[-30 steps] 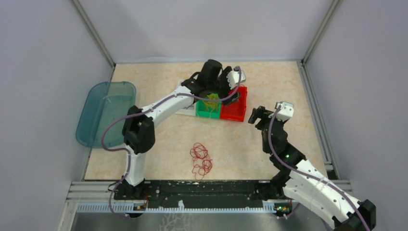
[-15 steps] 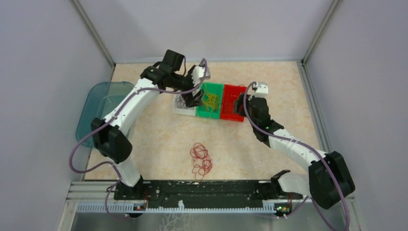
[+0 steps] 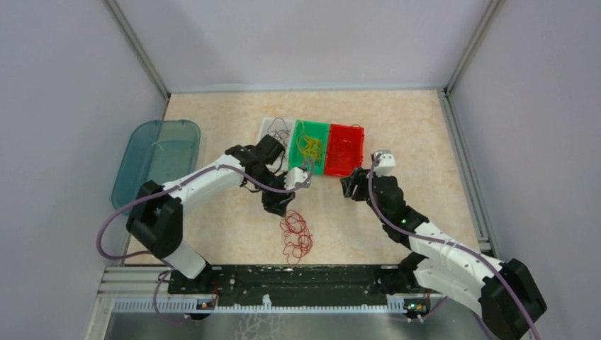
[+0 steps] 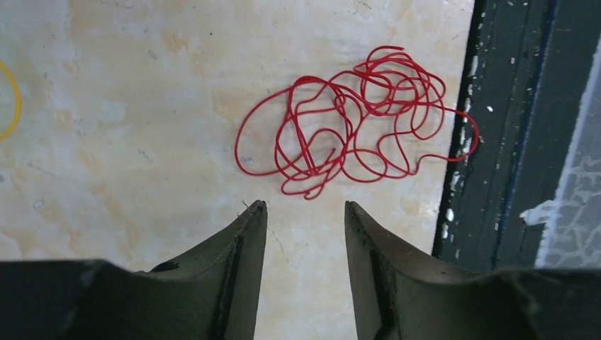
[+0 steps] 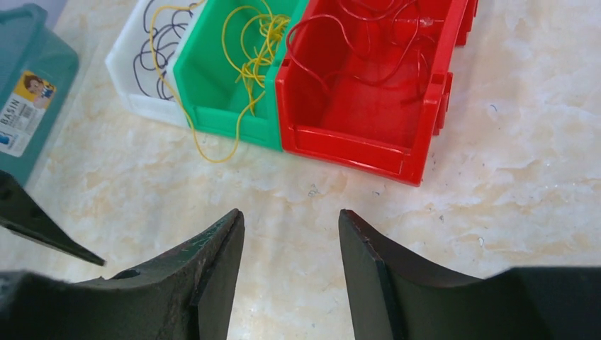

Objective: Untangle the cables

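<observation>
A tangle of red cables [image 3: 295, 233] [image 4: 354, 120] lies on the table near the front rail. My left gripper [image 3: 278, 205] [image 4: 305, 207] hangs open just behind it, with bare table between its fingers. Yellow cables [image 3: 310, 146] [image 5: 254, 53] fill the green bin [image 5: 212, 92], one loop spilling over its front wall. Black cables [image 3: 276, 129] [image 5: 159, 49] lie in the white bin [image 5: 131, 95]. A few red strands [image 5: 361, 35] rest in the red bin [image 3: 344, 150] [image 5: 368, 134]. My right gripper [image 3: 349, 185] [image 5: 290, 216] is open and empty, just in front of the red bin.
A teal basin [image 3: 154, 164] [image 5: 28, 78] sits at the table's left edge. The black front rail [image 3: 298, 276] [image 4: 510, 142] runs just past the red tangle. Grey walls enclose the table on three sides.
My left arm swung from the white and green bins forward to the red tangle, its jaws narrowing. My right arm drew back from the red bin toward the table's middle.
</observation>
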